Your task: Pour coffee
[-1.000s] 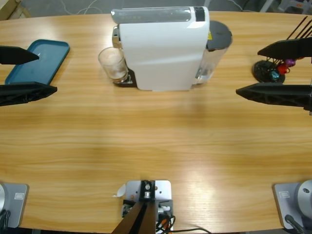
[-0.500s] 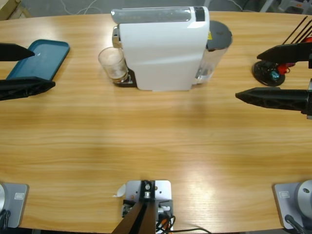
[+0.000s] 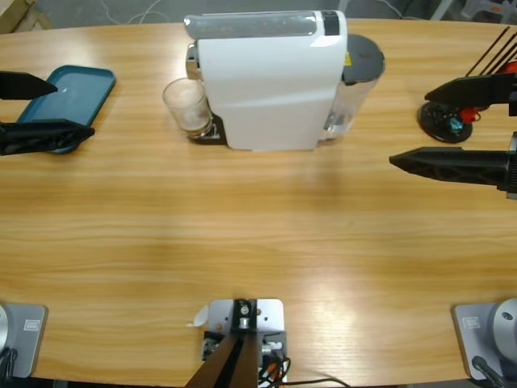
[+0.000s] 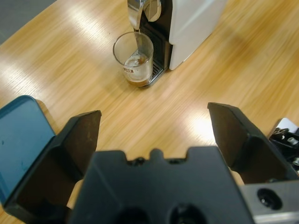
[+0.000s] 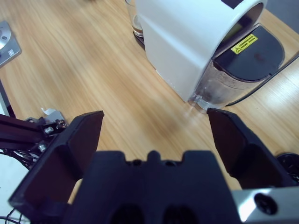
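Note:
A small clear glass tumbler (image 3: pixel 187 106) (image 4: pixel 134 58) stands on the drip tray under the spout of the white coffee machine (image 3: pixel 271 81) (image 4: pixel 191 23) (image 5: pixel 187 46). A thin layer of brown coffee (image 4: pixel 136 80) lies at its bottom. My left gripper (image 3: pixel 75 107) (image 4: pixel 154 114) hovers open at the table's left edge, well away from the glass and pointing toward it. At the right edge my right gripper (image 3: pixel 408 127) (image 5: pixel 155 115) is open too, facing the machine's water tank (image 3: pixel 359 73) (image 5: pixel 238 70). Neither holds anything.
A teal tray (image 3: pixel 81 89) (image 4: pixel 18 135) lies at the far left, under the left gripper's jaws. A black capsule holder (image 3: pixel 448 120) with coloured capsules stands at the far right behind the right gripper. Bare wood fills the table's middle and front.
The left gripper has shifted slightly toward the table's far edge, its jaws showing a little closer together. The right gripper has drifted slightly toward the front. Glass and machine are unmoved.

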Tool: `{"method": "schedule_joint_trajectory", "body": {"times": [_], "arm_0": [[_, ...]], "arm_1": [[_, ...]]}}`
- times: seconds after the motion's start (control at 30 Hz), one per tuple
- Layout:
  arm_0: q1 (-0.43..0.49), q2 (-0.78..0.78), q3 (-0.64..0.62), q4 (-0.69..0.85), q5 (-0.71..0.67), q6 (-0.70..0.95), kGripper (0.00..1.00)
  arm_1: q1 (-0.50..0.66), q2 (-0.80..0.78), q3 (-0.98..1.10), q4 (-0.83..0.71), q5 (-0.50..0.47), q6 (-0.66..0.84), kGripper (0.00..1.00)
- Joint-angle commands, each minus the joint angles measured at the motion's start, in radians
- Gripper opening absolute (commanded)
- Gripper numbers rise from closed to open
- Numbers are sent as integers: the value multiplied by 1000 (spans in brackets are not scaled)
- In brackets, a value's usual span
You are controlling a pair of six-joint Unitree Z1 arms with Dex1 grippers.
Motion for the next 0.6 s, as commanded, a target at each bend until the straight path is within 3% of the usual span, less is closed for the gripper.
{"method": "schedule_joint_trajectory", "body": {"times": [0.03, 0.6], "arm_0": [[33, 149, 112, -170, 2, 89, 1000], [48, 413, 113, -439, -33, 128, 1000]], "arm_1": [[-11, 38, 37, -4, -15, -2, 1000], [-11, 94, 7, 32, -31, -4, 1000]]}}
